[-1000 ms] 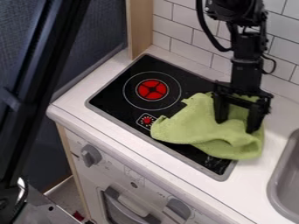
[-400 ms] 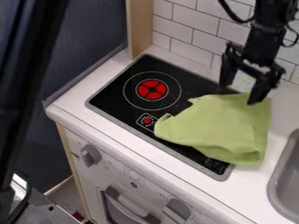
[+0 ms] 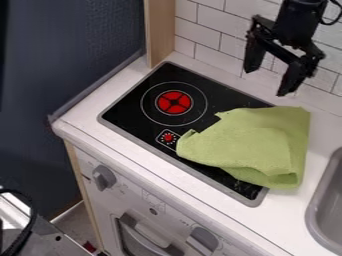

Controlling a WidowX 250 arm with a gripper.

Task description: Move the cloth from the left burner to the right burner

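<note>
High at the upper right, in front of the tiled wall, hangs my gripper (image 3: 267,82), open, its two fingers wide apart and nothing between them. Below it, separated by a gap, the green cloth (image 3: 250,145) lies spread over the right side of the black stovetop, hiding the right burner and hanging over the stovetop's right edge onto the counter. The left burner (image 3: 174,102), red in the middle with a thin ring around it, is uncovered.
A grey sink (image 3: 328,200) is set into the white counter (image 3: 294,220) at the right edge. White wall tiles (image 3: 214,30) rise behind the stovetop, and a wooden post (image 3: 159,32) stands at its back left. Knobs (image 3: 103,177) line the stove front.
My gripper was down at the cloth; it has risen clear of it toward the wall. The cloth, bunched earlier, now lies flatter. The dark bar at the left has moved out of view.
</note>
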